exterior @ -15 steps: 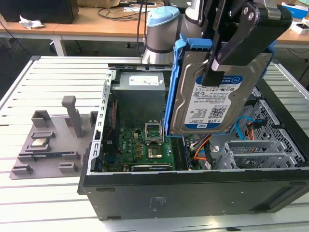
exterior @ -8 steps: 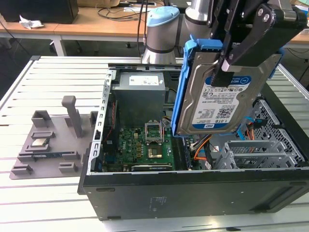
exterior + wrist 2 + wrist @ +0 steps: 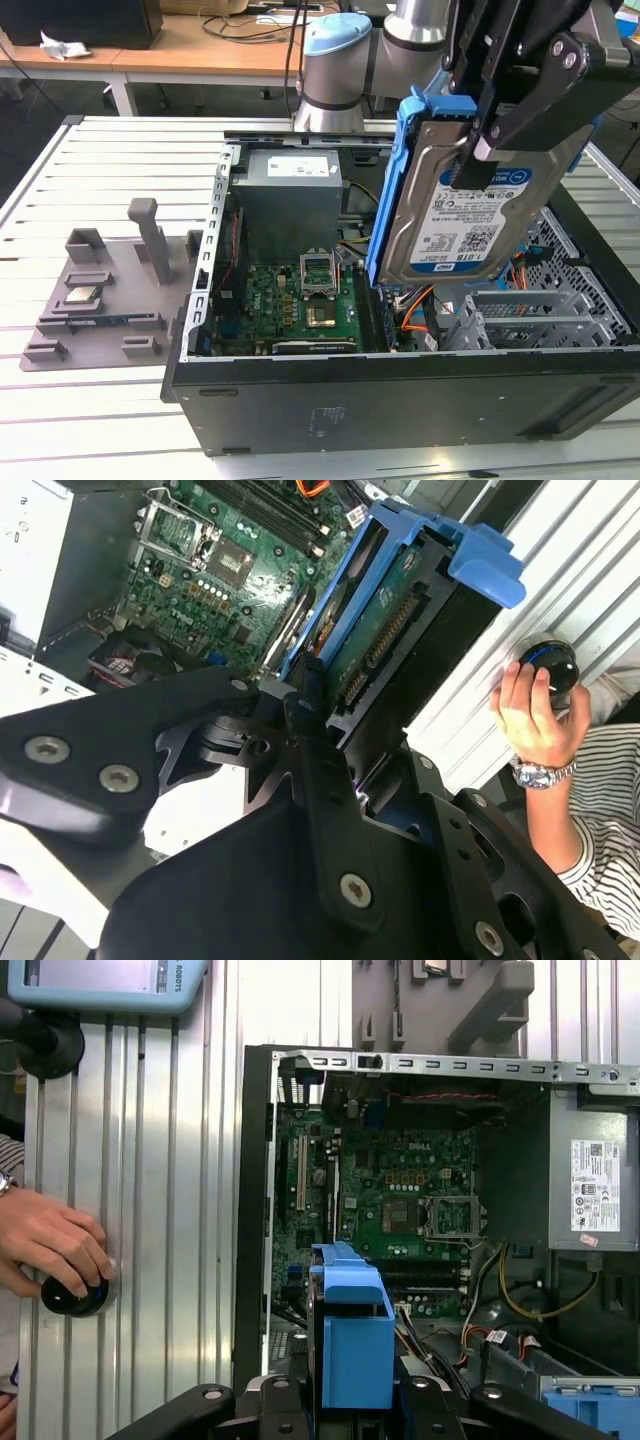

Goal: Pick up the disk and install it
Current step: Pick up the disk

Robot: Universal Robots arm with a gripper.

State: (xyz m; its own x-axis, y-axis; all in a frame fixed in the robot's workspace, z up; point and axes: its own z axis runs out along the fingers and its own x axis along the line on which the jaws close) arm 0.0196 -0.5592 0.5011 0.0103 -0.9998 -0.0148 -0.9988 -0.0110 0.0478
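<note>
Your jaws are pinching the disk [image 3: 455, 225] near its upper edge, holding it tilted over the open computer case [image 3: 400, 405] with the label facing the exterior view. In that view the disk hangs at about 2 o'clock from the motherboard [image 3: 300, 300] and at 11 o'clock from the grey drive cage [image 3: 535, 310]. In both wrist views a person's hand [image 3: 50, 1245] [image 3: 530, 715] rests on a black knob [image 3: 72, 1297] [image 3: 550, 665] on the bench [image 3: 150, 1160] beside the case.
</note>
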